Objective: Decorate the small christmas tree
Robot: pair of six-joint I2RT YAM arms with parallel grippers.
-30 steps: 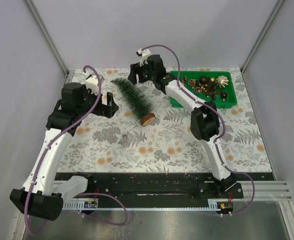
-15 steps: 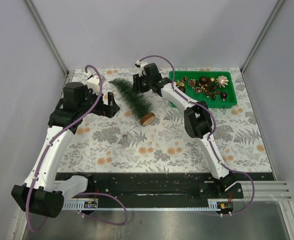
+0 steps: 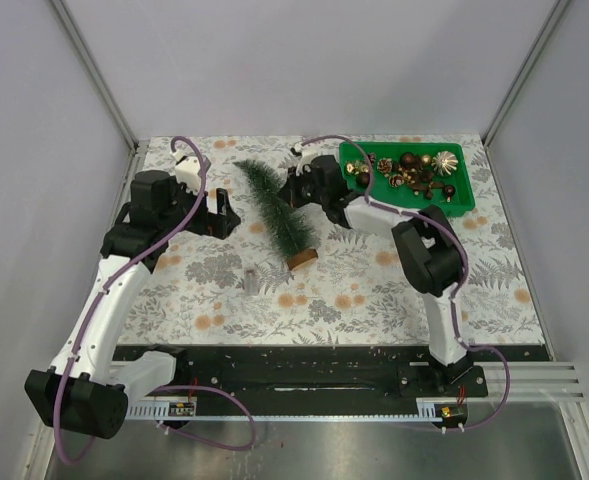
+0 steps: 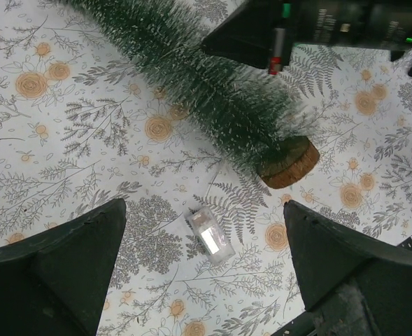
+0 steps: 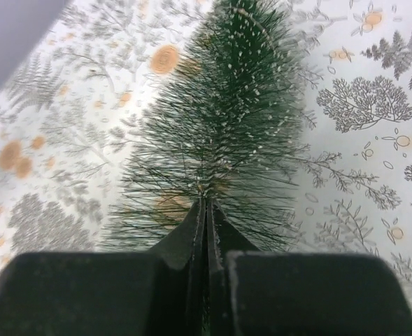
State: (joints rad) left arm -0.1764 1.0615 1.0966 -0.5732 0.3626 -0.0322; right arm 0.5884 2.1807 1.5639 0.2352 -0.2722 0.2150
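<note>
Right wrist: right gripper [image 5: 206,210] fingers pressed together, pinched deep into the bristles of the small christmas tree [image 5: 226,119]. It lies slanted on the floral mat [image 5: 373,175], mid-table. Left gripper [image 4: 204,208] gapes, empty, alongside. Tree likely light; bristles soft, springy, slippery. Stem or wood base should hold firmer.

The table [image 3: 494,275] is viewed from high above its near edge. The small christmas tree [image 3: 274,205] is shared by all views: overlooked obliquely from the left wrist, and met very closely, seemingly side-on, from the right.
</note>
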